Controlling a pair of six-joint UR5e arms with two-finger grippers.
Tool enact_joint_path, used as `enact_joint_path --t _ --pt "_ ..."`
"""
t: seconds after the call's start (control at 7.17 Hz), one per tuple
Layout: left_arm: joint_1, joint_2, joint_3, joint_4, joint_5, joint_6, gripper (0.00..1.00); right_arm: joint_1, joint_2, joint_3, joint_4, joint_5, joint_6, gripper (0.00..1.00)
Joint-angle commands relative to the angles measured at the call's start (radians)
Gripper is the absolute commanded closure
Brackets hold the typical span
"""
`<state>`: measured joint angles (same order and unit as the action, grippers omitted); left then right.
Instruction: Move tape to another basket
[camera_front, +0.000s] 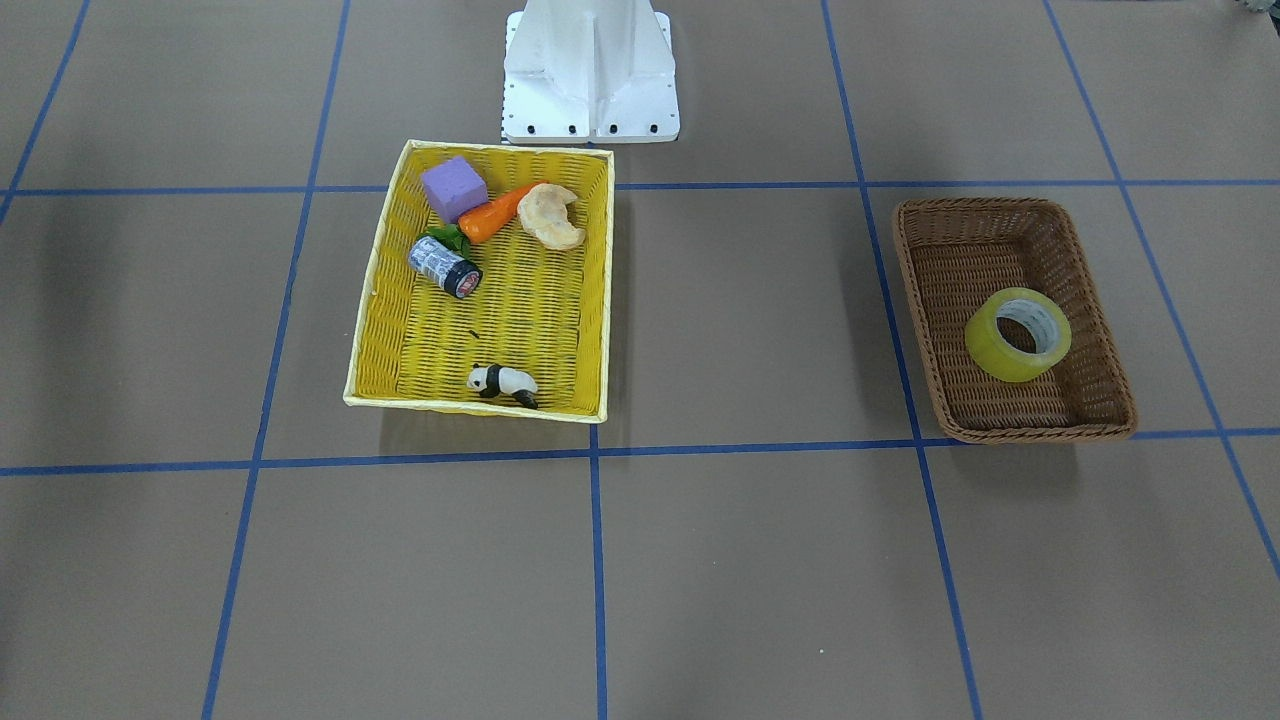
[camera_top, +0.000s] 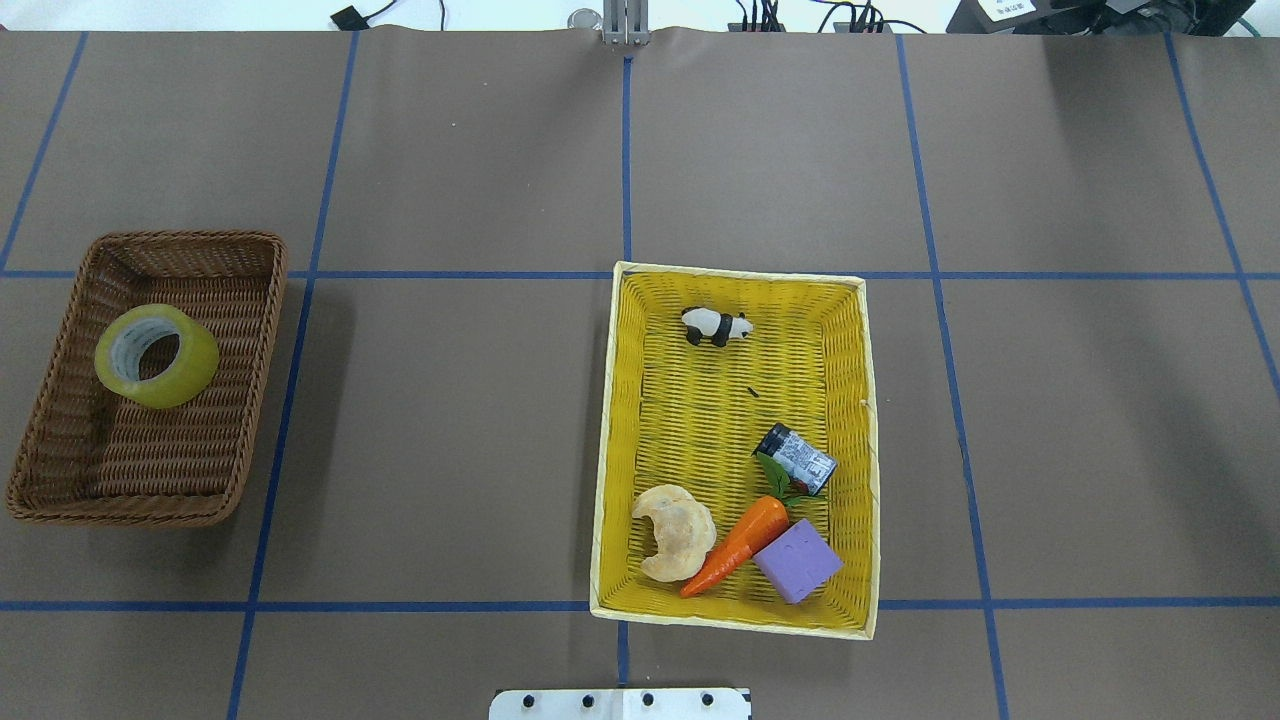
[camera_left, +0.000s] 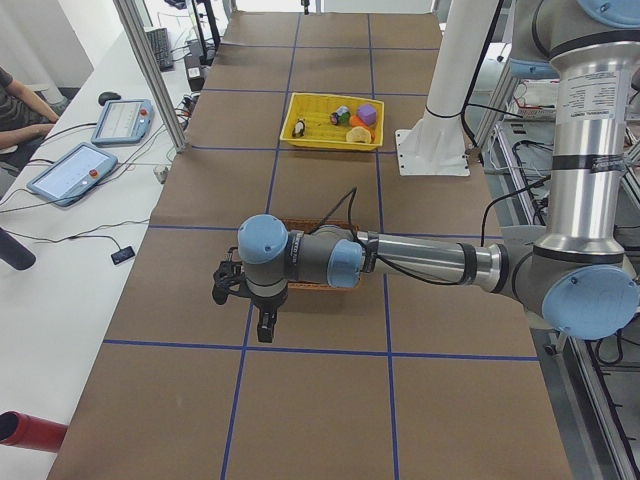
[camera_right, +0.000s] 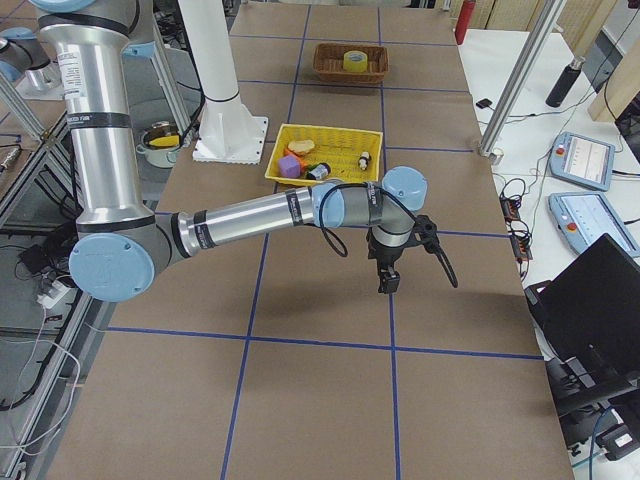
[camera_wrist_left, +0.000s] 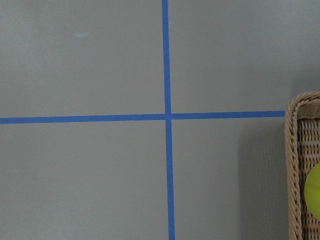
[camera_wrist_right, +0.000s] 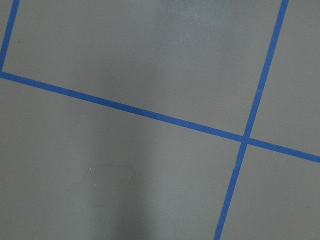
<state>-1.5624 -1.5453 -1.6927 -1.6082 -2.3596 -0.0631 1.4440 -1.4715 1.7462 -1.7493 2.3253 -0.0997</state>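
Two baskets sat on the table (camera_front: 750, 560), and you would have found the tape (camera_front: 1018, 335) already lying tilted inside the brown wicker basket (camera_front: 1040, 434) at the right of the front-facing view, well apart from the yellow basket (camera_front: 470, 408) at centre-left. The transfer looked finished to me, so your next move called only for keeping both arms clear of the wicker. The left end effector (camera_left: 264, 330) hung over bare table near the wicker rim, and the right end effector (camera_right: 386, 282) over bare table too. You could not tell whether either was spread or pressed together, since only the side views showed them. The roll was glossy, translucent yellow around a pale core. Its basket was a coarse, slope-sided weave with rounded corners.
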Motion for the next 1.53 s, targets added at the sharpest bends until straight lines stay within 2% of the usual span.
enact_joint_path --t 0.0,0.42,1.39 --pt "0.001 0.004 -0.015 -0.009 0.005 -0.004 0.02 0.001 -0.004 -0.001 0.002 -0.006 0.0 0.0" --pt "0.002 -0.001 -0.022 -0.03 -0.001 -0.03 0.02 0.003 -0.012 -0.001 0.001 -0.004 0.001 0.0" --pt "0.004 -0.009 -0.028 0.017 -0.018 -0.032 0.02 0.003 -0.061 -0.001 0.01 0.003 0.014 0.0"
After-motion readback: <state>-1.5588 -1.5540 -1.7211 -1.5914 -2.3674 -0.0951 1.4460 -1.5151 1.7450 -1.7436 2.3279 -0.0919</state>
